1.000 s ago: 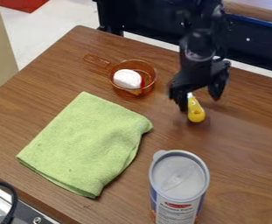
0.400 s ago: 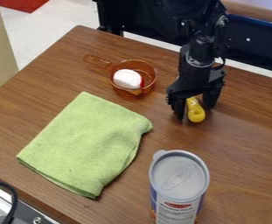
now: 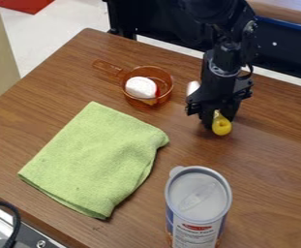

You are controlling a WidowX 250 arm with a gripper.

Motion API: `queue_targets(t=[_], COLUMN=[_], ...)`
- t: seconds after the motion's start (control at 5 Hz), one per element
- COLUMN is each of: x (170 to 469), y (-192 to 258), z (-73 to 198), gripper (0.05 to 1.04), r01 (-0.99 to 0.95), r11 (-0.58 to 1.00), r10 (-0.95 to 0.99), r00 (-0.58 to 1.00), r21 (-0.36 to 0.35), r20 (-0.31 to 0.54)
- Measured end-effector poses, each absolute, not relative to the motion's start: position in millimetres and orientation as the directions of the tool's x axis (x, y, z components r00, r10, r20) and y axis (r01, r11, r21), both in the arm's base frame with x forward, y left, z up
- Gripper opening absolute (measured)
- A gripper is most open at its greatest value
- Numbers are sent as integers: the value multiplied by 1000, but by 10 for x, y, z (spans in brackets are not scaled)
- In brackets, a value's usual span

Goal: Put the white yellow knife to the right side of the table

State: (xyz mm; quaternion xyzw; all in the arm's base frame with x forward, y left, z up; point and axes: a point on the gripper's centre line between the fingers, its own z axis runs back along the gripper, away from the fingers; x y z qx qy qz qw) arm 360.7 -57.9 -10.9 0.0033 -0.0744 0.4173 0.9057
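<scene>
Toward the far side of the table, right of the amber pan, I have my gripper pointed down, its jaws drawn in close on the white yellow knife, one on either side of its handle. The rounded yellow end sticks out between them toward the camera, and the white blade shows past my other side, near the pan. The green cloth lies well apart from my grip.
</scene>
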Motion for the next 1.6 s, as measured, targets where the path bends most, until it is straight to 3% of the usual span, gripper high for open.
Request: queue_targets(t=[0.6,0.8,1.0,1.4,1.6], x=[3576,3484,3432,3137,3078], y=[-804,-948,-1061,-1345,-1371], z=[-77,14,223,314,434], gripper=[382,381,381,379,379], r01=[-682,-746,-773,-677,-807], r11=[731,665,633,734,580], r10=[674,740,773,677,813], r00=[717,657,626,725,563], r21=[-19,-11,-46,-50,-113], r20=[180,141,107,129,150])
